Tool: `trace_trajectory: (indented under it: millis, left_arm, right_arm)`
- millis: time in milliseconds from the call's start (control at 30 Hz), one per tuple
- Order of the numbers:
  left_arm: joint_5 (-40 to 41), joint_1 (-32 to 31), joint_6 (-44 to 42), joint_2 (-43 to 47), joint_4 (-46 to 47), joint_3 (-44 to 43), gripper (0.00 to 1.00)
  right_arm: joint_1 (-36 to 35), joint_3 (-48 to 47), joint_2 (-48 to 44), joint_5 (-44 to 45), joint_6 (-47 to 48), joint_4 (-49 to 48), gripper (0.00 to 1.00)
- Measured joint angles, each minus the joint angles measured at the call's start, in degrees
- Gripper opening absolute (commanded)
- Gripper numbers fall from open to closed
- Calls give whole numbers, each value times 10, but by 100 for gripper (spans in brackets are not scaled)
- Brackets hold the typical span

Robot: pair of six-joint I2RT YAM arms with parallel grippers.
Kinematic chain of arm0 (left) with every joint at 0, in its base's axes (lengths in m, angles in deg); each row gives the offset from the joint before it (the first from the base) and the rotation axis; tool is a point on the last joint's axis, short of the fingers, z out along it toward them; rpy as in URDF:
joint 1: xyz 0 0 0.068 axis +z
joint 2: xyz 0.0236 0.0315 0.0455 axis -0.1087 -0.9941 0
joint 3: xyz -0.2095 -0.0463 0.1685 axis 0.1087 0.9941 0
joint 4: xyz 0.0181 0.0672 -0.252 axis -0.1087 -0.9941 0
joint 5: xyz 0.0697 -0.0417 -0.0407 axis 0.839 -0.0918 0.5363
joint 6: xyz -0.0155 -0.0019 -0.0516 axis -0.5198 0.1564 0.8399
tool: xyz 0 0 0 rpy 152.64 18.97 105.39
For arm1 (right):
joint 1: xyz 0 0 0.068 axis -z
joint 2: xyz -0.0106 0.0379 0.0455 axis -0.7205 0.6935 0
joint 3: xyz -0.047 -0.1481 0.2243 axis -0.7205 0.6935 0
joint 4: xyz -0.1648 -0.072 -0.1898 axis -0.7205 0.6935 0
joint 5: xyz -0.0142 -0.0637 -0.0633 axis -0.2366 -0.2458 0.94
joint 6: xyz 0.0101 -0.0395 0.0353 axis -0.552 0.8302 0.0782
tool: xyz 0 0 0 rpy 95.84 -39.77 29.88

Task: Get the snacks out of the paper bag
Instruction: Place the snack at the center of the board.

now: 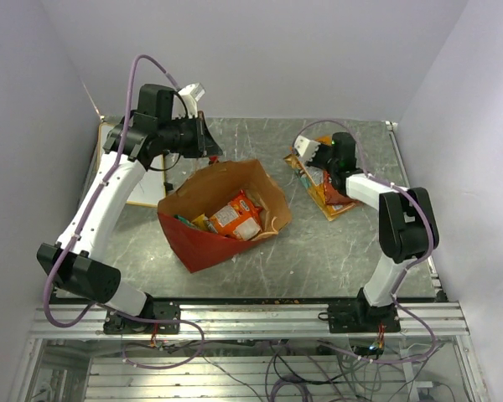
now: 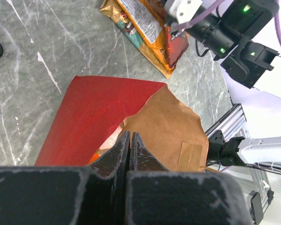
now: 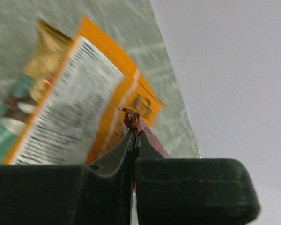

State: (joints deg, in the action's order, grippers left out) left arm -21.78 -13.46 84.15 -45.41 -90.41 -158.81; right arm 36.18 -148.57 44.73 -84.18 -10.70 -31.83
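While left claw [image 2: 130, 137] is fully closed and empty just by the far rim of the paper bag [image 1: 203, 243], which stands open by itself, right claw [image 3: 134, 133] sits off to the right of the bag w/ jaws pinched tight on the edge of a red packet [image 3: 131, 117]. That packet overlaps an orange packet [image 3: 79, 103] lying flat on the tabletop [image 1: 335, 251], apart from the bag. So imo this is the drop-off of one snack, not the end of the job: top view shows at least two orange snack packs [image 1: 235, 218] plus sth yellowish down inside the bag. Can't tell if the red packet is resting on the tabletop yet.

Next move: open right claw to let go by the pile, lift clear, swing left and come down into the bag mouth for the topmost pack. Might need left claw holding the rim, if the kraft wall folds over the contents. Approach is tight next to the left wrist.
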Motion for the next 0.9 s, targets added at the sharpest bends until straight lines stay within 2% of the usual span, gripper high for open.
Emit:
trace_trajectory:
  millis: [200,333,367,467,567,667,733,800,900]
  left_arm:
    - [-12,0,7,0,10,0,7]
    - [-23,0,18,0,13,4,7]
    - [-27,0,24,1,16,9,7]
    - [-36,0,50,14,34,42,7]
    - [-48,0,90,38,51,89,7]
    - [-70,0,134,64,90,124,7]
    - [-82,-1,155,77,116,139,7]
    - [-90,-6,170,81,133,141,7]
    - [-91,-24,179,81,151,143,7]
  right_arm:
    - [-32,-4,33,-82,56,-13,0]
    - [-31,-48,80,-119,90,3,0]
    - [-30,-54,87,-123,92,4,4]
    - [-35,-55,91,-115,88,3,28]
    - [-53,-44,84,-75,57,-1,38]
    - [-84,-35,61,-15,-31,19,46]
    - [-106,-33,26,27,-138,52,49]
    - [-121,-16,-26,46,-236,64,52]
    - [-127,62,-171,38,-404,73,60]
